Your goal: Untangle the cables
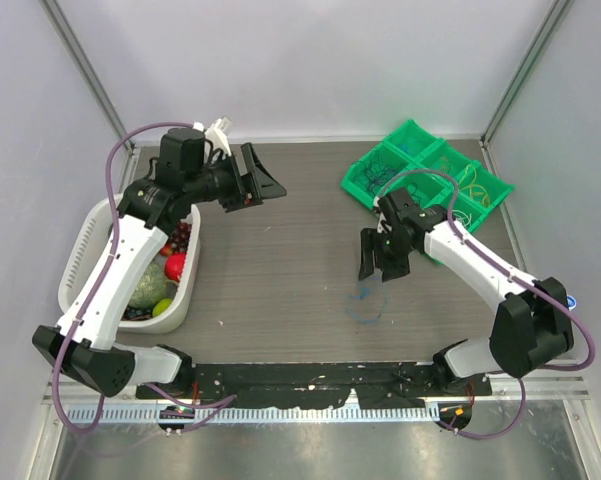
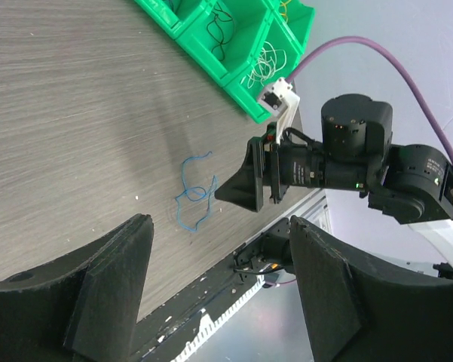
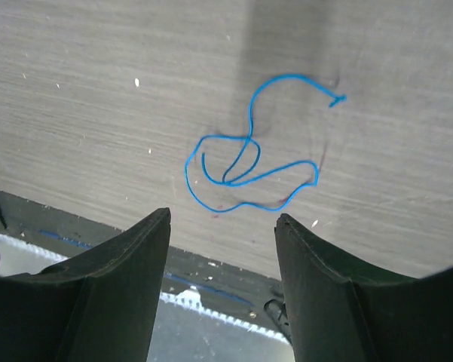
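Note:
A thin blue cable (image 3: 245, 162) lies looped on the wooden table; it also shows in the top view (image 1: 365, 304) and in the left wrist view (image 2: 194, 197). My right gripper (image 1: 378, 266) hovers just above and behind it, open and empty; in the right wrist view (image 3: 222, 226) the cable lies ahead of the fingertips. My left gripper (image 1: 260, 178) is open and empty, held high over the table's far left. More cables lie in the green bins (image 1: 428, 176), black, yellow and white ones among them.
A white basket (image 1: 95, 240) with fruit and vegetables stands at the left edge. The green divided tray (image 2: 234, 45) sits at the far right corner. A black rail (image 1: 310, 380) runs along the near table edge.

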`<state>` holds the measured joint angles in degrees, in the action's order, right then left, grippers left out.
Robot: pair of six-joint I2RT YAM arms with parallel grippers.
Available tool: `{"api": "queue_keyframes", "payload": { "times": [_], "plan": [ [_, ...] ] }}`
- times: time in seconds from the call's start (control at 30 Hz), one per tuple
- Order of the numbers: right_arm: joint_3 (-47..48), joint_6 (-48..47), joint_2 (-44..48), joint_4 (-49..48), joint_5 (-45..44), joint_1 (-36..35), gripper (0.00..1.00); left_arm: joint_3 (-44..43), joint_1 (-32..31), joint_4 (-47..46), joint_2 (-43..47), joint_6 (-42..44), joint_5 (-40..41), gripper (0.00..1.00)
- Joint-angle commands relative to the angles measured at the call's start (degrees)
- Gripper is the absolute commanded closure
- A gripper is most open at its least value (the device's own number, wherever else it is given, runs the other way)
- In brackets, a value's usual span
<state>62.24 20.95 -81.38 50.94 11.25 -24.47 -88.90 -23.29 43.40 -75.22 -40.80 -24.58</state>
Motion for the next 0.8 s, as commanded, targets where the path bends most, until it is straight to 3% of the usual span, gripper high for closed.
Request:
{"api": "queue_keyframes", "payload": {
  "times": [0.0,0.17,0.27,0.47,0.53,0.57,0.6,0.67,0.77],
  "plan": [
    [-3.78,6.29,2.2,1.54,3.61,0.21,0.37,0.4,-0.53,-3.58,-0.45,-1.3,-2.67,0.24],
    [-5.99,10.08,-1.05,-5.31,4.66,0.3,0.38,0.84,-0.79,-3.41,-0.02,-1.3,-2.67,0.24],
    [-4.85,10.77,-4.21,-7.42,-0.07,0.3,0.39,1.1,-0.79,-2.88,0.69,-0.78,-1.88,0.24],
    [-6.6,10.52,-10.01,-12.7,-1.49,0.3,0.44,1.45,-0.62,-2.44,1.66,-0.16,-0.65,0.24],
    [-5.82,10.17,-11.77,-12.53,-0.27,0.3,0.56,1.1,-0.71,-2.27,1.74,0.01,-0.65,0.24],
    [-5.64,9.99,-11.87,-12.62,0.0,0.3,0.66,1.01,-0.71,-2.09,1.92,0.1,-0.56,0.24],
    [-5.2,10.07,-11.35,-13.31,0.87,0.3,0.83,0.93,-0.71,-1.91,2.09,0.28,-0.3,0.24],
    [-3.8,10.42,-9.6,-13.93,1.5,0.21,0.99,0.92,-0.71,-1.82,2.71,0.63,0.49,0.24],
    [0.24,11.39,-6.34,-14.55,0.19,0.3,0.99,1.01,-0.62,-1.65,3.32,0.98,1.2,0.24]
  ]
}}
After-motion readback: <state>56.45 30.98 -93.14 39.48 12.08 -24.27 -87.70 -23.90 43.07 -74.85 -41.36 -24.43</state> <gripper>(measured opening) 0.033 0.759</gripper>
